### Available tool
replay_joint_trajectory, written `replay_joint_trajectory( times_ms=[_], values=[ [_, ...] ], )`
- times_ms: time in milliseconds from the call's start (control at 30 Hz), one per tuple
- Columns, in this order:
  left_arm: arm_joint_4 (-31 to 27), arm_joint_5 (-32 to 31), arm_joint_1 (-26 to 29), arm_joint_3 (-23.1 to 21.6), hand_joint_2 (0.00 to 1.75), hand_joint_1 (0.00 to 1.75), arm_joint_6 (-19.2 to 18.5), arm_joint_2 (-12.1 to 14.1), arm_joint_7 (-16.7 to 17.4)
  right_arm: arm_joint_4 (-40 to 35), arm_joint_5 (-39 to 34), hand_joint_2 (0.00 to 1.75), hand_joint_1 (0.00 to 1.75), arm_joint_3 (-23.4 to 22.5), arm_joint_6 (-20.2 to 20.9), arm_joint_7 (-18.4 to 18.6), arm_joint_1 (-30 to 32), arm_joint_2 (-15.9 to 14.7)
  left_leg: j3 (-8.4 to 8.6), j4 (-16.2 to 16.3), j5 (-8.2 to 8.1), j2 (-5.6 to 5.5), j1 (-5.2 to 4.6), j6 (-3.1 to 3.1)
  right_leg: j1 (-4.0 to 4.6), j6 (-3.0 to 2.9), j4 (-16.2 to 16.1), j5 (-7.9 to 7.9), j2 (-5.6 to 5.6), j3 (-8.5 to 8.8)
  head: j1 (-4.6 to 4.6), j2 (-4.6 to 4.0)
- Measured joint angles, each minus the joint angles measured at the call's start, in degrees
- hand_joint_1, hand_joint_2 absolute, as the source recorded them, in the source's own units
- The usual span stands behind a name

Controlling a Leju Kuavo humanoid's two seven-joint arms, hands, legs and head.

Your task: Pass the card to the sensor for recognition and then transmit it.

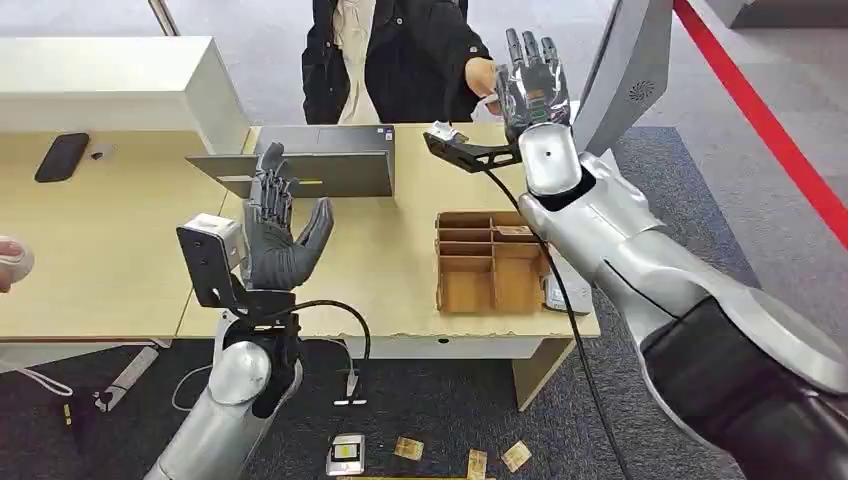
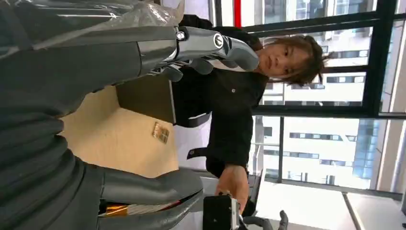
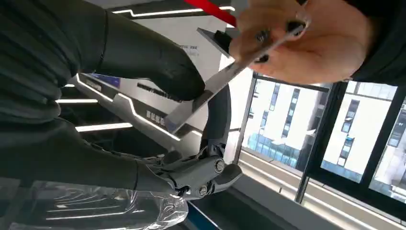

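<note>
My right hand point(image 1: 533, 85) is raised at the table's far side, fingers pointing up, in front of a person in a black jacket point(image 1: 395, 55). The right wrist view shows the thin grey card point(image 3: 230, 72) pinched between my thumb point(image 3: 158, 62) and a finger. The person's hand point(image 3: 306, 40) grips the card's other end. The grey tilted sensor panel point(image 1: 625, 70) stands just right of this hand. My left hand point(image 1: 275, 235) is held up over the table, fingers spread and holding nothing.
A wooden compartment tray point(image 1: 490, 262) with a card in it sits at the table's right front. An open grey laptop stands at the table's far side, a black phone point(image 1: 62, 156) far left. Several cards point(image 1: 410, 448) lie on the floor. Another person's hand point(image 1: 10, 262) shows at the left edge.
</note>
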Motion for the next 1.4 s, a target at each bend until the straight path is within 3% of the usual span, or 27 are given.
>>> replay_joint_trajectory(
  times_ms=[500,800,1100,1400],
  values=[
    [0.0,0.9,-0.9,-1.5,1.75,0.00,0.0,0.1,0.0,0.0,-0.8,1.75,1.75,0.0,-1.5,-0.7,0.1,-1.5,0.00,0.0,0.00,0.01,0.00,0.00,0.00,0.00,0.0,0.00,0.00,0.00,-0.02,0.00],
    [0.0,1.0,-1.0,-1.6,1.75,0.00,1.4,0.2,-0.4,0.0,-1.7,1.75,1.75,0.0,-1.6,-3.5,0.5,-2.6,0.00,0.0,0.00,0.01,0.00,0.00,0.00,0.00,0.0,0.00,0.00,0.00,0.00,0.00],
    [0.0,0.4,0.5,-1.4,1.75,0.00,2.8,0.8,-0.4,-0.5,-5.2,1.75,1.75,-0.1,-5.9,-7.9,5.4,-5.8,0.00,0.0,0.00,0.00,-0.01,0.00,-0.01,0.02,0.0,0.01,0.00,0.01,0.00,0.00],
    [-0.7,-1.4,3.2,-1.1,1.75,0.00,3.5,1.7,0.4,-4.3,-6.6,1.75,1.75,-0.1,-6.7,-7.8,12.0,-10.0,-0.02,0.0,0.00,-0.01,-0.01,0.00,-0.01,0.02,0.0,0.01,0.00,0.01,0.00,0.00]
  ],
)
